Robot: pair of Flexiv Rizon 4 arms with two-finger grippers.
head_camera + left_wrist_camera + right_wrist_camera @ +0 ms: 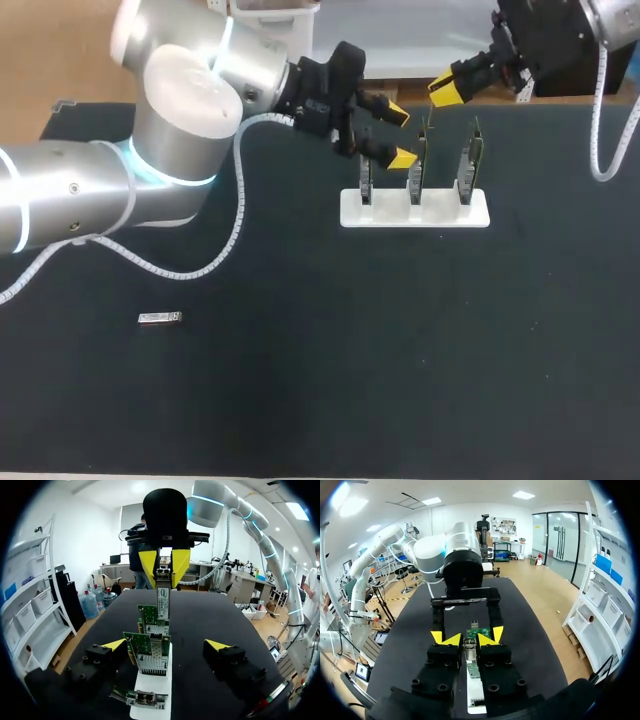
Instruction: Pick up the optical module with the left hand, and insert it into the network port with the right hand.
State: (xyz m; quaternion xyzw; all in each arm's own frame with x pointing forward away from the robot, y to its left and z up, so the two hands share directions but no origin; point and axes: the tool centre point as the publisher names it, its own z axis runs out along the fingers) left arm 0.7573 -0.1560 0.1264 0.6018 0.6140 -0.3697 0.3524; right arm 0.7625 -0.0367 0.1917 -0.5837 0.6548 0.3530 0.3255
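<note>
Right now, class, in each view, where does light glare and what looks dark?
Head view: glare whitens the left arm; the black table hides shadows. Left wrist view: the right gripper is backlit, its body dark. Right wrist view: sheen on the left arm.

We log the stand (pixel 415 212) at rear centre of the table (pixel 400 350), three cards (pixel 414 165) upright in a row on it, left gripper (pixel 401 136) astride its left end, right gripper (pixel 445 92) holding the optical module (pixel 163 600) above the row, a loose module (pixel 160 318) well apart, front-left.
</note>
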